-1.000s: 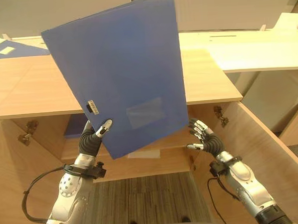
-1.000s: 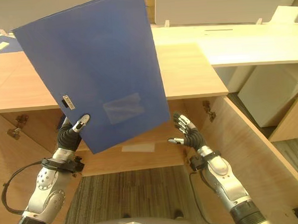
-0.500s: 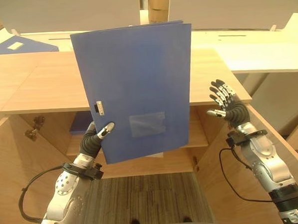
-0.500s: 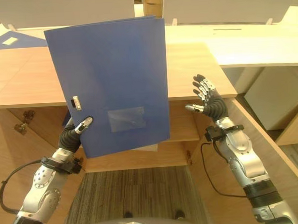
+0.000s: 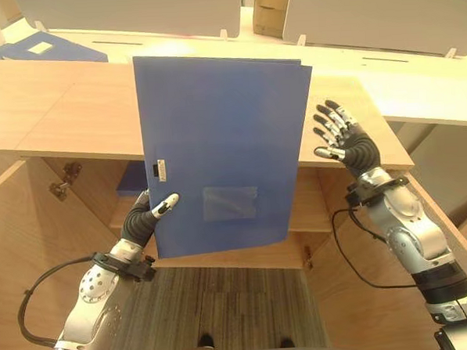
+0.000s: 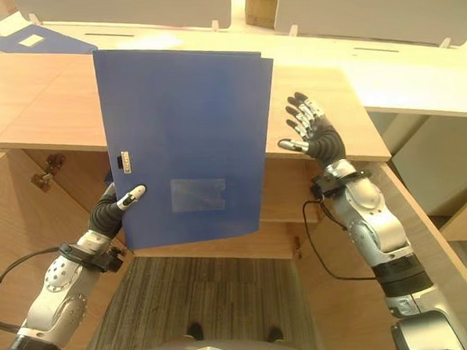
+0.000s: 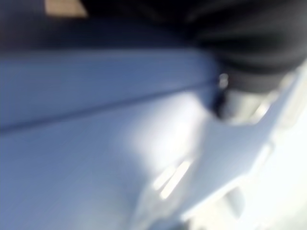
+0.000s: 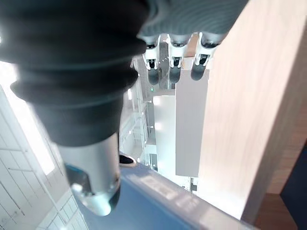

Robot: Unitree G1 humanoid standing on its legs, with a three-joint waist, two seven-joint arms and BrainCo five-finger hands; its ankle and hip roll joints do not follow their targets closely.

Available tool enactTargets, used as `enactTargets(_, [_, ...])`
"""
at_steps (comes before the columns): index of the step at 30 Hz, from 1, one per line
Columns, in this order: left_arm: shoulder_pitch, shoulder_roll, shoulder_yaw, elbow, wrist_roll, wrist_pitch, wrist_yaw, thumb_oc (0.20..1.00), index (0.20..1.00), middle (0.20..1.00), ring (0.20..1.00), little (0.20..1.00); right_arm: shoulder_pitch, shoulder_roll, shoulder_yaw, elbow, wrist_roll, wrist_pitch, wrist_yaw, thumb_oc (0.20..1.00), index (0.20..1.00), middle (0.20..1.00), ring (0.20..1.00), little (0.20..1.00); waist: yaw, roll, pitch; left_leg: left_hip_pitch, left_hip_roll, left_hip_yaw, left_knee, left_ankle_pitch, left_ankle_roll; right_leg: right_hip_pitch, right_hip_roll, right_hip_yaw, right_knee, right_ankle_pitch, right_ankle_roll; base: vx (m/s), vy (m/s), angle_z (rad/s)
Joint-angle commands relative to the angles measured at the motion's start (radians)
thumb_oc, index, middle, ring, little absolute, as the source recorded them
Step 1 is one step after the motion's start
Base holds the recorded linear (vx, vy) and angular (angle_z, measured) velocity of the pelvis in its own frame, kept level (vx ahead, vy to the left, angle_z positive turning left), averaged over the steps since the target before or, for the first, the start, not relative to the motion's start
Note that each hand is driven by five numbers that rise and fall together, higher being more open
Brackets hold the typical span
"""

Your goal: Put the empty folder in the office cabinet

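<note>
A large blue folder [image 5: 220, 152] stands upright in the air in front of the open wooden cabinet [image 5: 298, 219]. My left hand [image 5: 146, 217] pinches its lower left corner, thumb on the front face. In the left wrist view the blue folder [image 7: 96, 143] lies right against the camera. My right hand [image 5: 339, 140] is raised open with spread fingers, just to the right of the folder's right edge and apart from it. Its straight fingers [image 8: 173, 64] also appear in the right wrist view.
The cabinet's doors [image 5: 26, 248] swing open on both sides. Another blue folder [image 5: 132, 180] lies on the inner shelf. The wooden cabinet top [image 5: 50, 106] runs behind, with a blue folder [image 5: 43, 50] on the desk at far left. Striped carpet [image 5: 224, 301] lies below.
The view has shifted downward. The folder has turned more upright and squarer. My right hand has risen well up along the folder's right edge.
</note>
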Motion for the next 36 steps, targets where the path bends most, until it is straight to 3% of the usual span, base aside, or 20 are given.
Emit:
enactTargets(1, [-0.115,0.013,-0.042,-0.03,0.01,-0.074,-0.007,0.2,0.2,0.2,0.2,0.2,-0.094,0.003,-0.012,-0.014,0.058,-0.008,-0.041,1.0,1.0,1.0,1.0,1.0,0.014,0.055,-0.028,0.044,-0.015,0.031,0.003,-0.129,0.05,0.029,-0.022,-0.019,-0.001,-0.051,0.053,0.04,0.0,0.01])
enactTargets(6, [-0.154,-0.004,-0.082,-0.041,0.016,-0.073,0.019,0.2,0.2,0.2,0.2,0.2,-0.131,0.053,0.037,0.015,0.063,0.018,-0.089,1.0,1.0,1.0,1.0,1.0,0.016,0.057,-0.03,0.045,-0.016,0.031,0.003,-0.128,0.051,0.031,-0.023,-0.019,-0.001,-0.054,0.051,0.01,0.0,0.0])
enactTargets(17, [-0.197,-0.022,-0.133,-0.039,0.066,-0.048,0.052,0.2,0.2,0.2,0.2,0.2,-0.146,0.121,0.109,0.037,0.051,0.035,-0.089,1.0,1.0,1.0,1.0,1.0,0.012,0.063,-0.029,0.05,-0.017,0.036,0.003,-0.129,0.052,0.032,-0.024,-0.011,-0.001,-0.055,0.049,0.0,0.0,0.0])
enactTargets(18, [-0.198,-0.026,-0.141,-0.037,0.07,-0.046,0.054,0.2,0.2,0.2,0.2,0.2,-0.146,0.125,0.122,0.032,0.038,0.041,-0.087,0.351,0.351,0.351,0.351,0.351,0.011,0.064,-0.029,0.051,-0.017,0.037,0.003,-0.13,0.053,0.032,-0.024,-0.01,-0.001,-0.056,0.049,0.0,0.0,0.0])
enactTargets(19, [-0.198,-0.027,-0.147,-0.036,0.067,-0.049,0.06,0.2,0.2,0.2,0.2,0.2,-0.147,0.125,0.13,0.033,0.024,0.035,-0.085,0.2,0.2,0.2,0.2,0.2,0.011,0.064,-0.028,0.051,-0.018,0.035,0.003,-0.13,0.053,0.032,-0.024,-0.01,-0.001,-0.056,0.049,0.0,0.0,0.0])
enactTargets(25, [-0.197,-0.035,-0.159,-0.032,0.077,-0.069,0.086,0.2,0.2,0.2,0.2,0.2,-0.148,0.121,0.153,0.031,-0.019,0.017,-0.086,0.2,0.2,0.2,0.2,0.2,0.011,0.064,-0.028,0.051,-0.018,0.037,0.003,-0.129,0.053,0.034,-0.025,-0.01,-0.001,-0.058,0.048,0.0,0.0,0.0])
enactTargets(28, [-0.196,-0.038,-0.154,-0.031,0.107,-0.112,0.187,0.2,0.2,0.2,0.2,0.2,-0.149,0.112,0.155,0.029,-0.068,-0.007,-0.096,0.2,0.2,0.2,0.2,0.2,0.011,0.062,-0.026,0.051,-0.019,0.034,0.003,-0.13,0.053,0.034,-0.025,-0.009,-0.001,-0.057,0.047,0.0,0.0,0.0])
enactTargets(29, [-0.198,-0.041,-0.14,-0.026,0.126,-0.139,0.252,0.398,0.398,0.398,0.398,0.398,-0.149,0.107,0.153,0.022,-0.104,-0.019,-0.102,0.2,0.2,0.2,0.2,0.2,0.013,0.059,-0.025,0.051,-0.019,0.032,0.003,-0.131,0.054,0.034,-0.025,-0.009,-0.001,-0.058,0.047,0.0,0.0,0.0])
enactTargets(30, [-0.198,-0.041,-0.138,-0.026,0.128,-0.142,0.26,0.398,0.398,0.398,0.398,0.398,-0.148,0.106,0.152,0.021,-0.107,-0.021,-0.103,0.2,0.2,0.2,0.2,0.2,0.013,0.059,-0.025,0.051,-0.019,0.031,0.003,-0.131,0.054,0.035,-0.025,-0.009,-0.001,-0.058,0.047,0.0,0.0,0.0])
enactTargets(31, [-0.194,-0.046,-0.13,-0.028,0.145,-0.161,0.301,1.0,1.0,1.0,1.0,1.0,-0.143,0.103,0.15,0.013,-0.112,-0.024,-0.106,0.2,0.2,0.2,0.2,0.2,0.015,0.057,-0.023,0.05,-0.018,0.029,0.003,-0.13,0.054,0.035,-0.025,-0.01,-0.001,-0.057,0.047,0.0,0.0,0.0])
enactTargets(36, [-0.16,-0.068,-0.1,-0.033,0.193,-0.202,0.346,1.0,1.0,1.0,1.0,1.0,-0.084,0.091,0.138,-0.018,-0.187,-0.077,-0.101,0.2,0.2,0.2,0.2,0.2,0.023,0.045,-0.013,0.045,-0.016,0.021,0.003,-0.13,0.054,0.036,-0.024,-0.015,-0.001,-0.052,0.049,-0.01,-0.04,0.02])
